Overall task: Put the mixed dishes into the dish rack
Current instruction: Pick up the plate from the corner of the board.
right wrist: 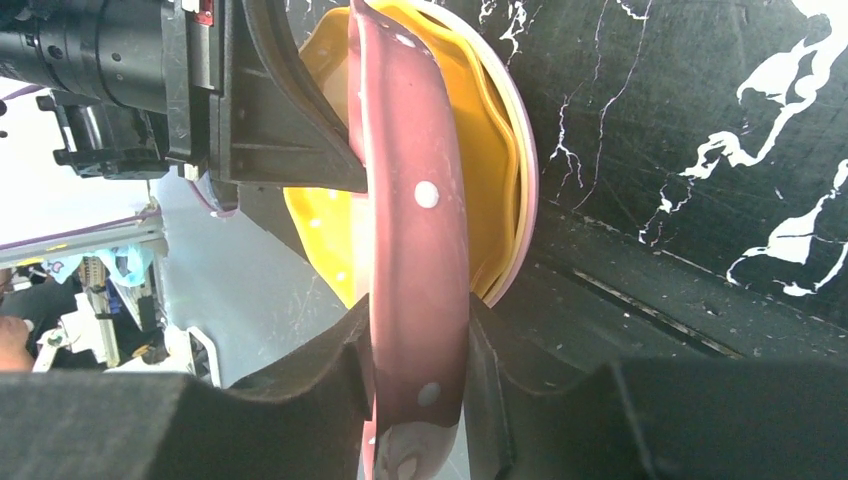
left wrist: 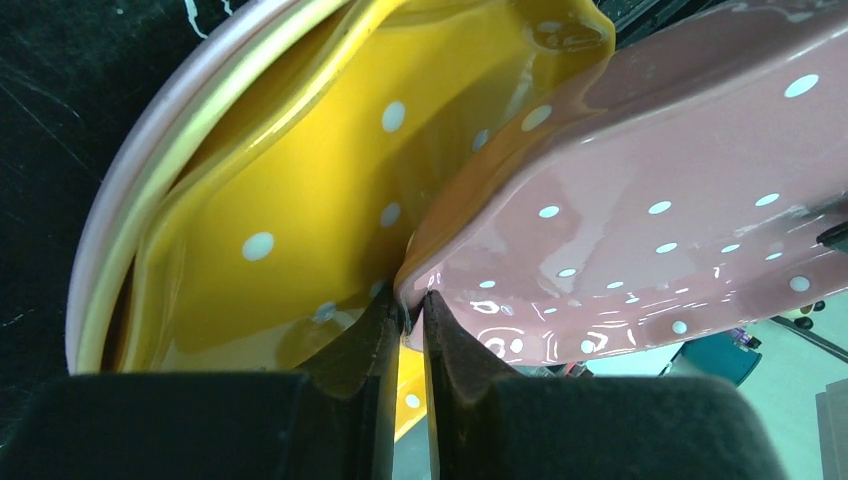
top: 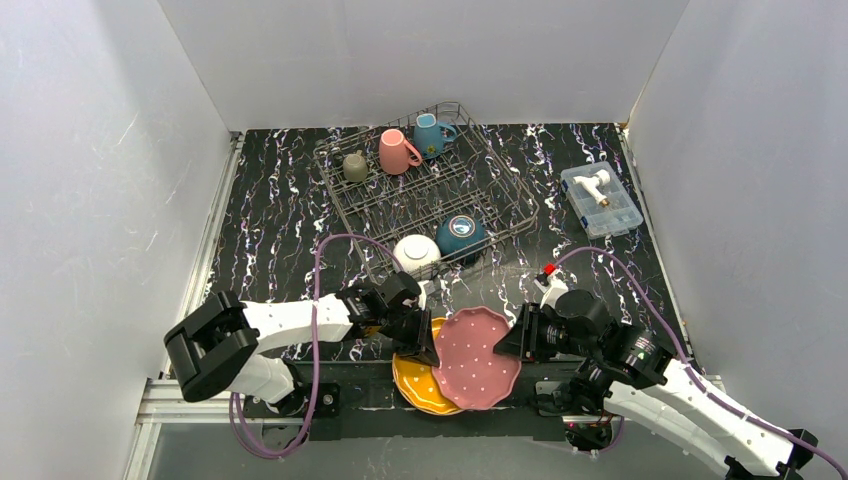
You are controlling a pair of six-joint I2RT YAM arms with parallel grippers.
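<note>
A dusty-pink dotted plate (top: 478, 358) is held between both arms, tilted over a yellow dotted plate (top: 413, 388) at the table's near edge. My left gripper (top: 425, 345) is shut on its left rim; in the left wrist view the fingertips pinch the thin scalloped edge of the pink plate (left wrist: 650, 200) at the left gripper (left wrist: 415, 300). My right gripper (top: 512, 340) is open around the opposite rim, and the right wrist view shows the pink plate (right wrist: 415, 200) edge-on in the right gripper (right wrist: 418, 320). The yellow plate (left wrist: 300, 200) lies in a pale pink plate (left wrist: 105, 210).
The dish rack (top: 340, 185) stands at the back centre, holding a grey-olive mug (top: 355, 165), a pink mug (top: 397, 152) and a blue mug (top: 430, 135). A white bowl (top: 416, 253) and a teal bowl (top: 460, 235) sit at its near end. A clear box (top: 600, 198) lies back right.
</note>
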